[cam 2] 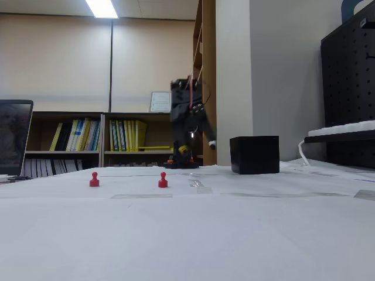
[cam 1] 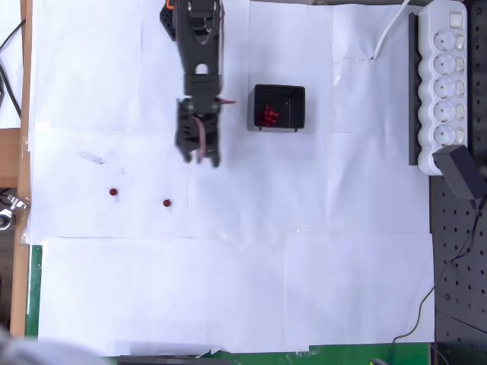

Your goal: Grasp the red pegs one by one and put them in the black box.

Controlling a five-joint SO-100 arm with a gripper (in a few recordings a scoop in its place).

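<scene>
My gripper [cam 1: 199,156] hangs left of the black box [cam 1: 279,107]; I cannot tell whether my jaws are apart.
Several red pegs [cam 1: 268,116] lie inside; two stand on the white paper [cam 1: 228,289].

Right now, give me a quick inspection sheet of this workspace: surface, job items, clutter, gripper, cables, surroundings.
Surface: white paper sheets taped over the table, some creases and a faint smudge at left.
Job's things: two red pegs standing on the paper, one at and one at; black box to the arm's right in the overhead view, several red pegs inside.
Clutter: nothing seen on the paper.
Gripper: gripper raised above the paper between box and loose pegs; open or shut cannot be told.
Cables: white cord running to the power strip; thin dark cable at right edge.
Surroundings: bookshelves, black pegboard.
</scene>
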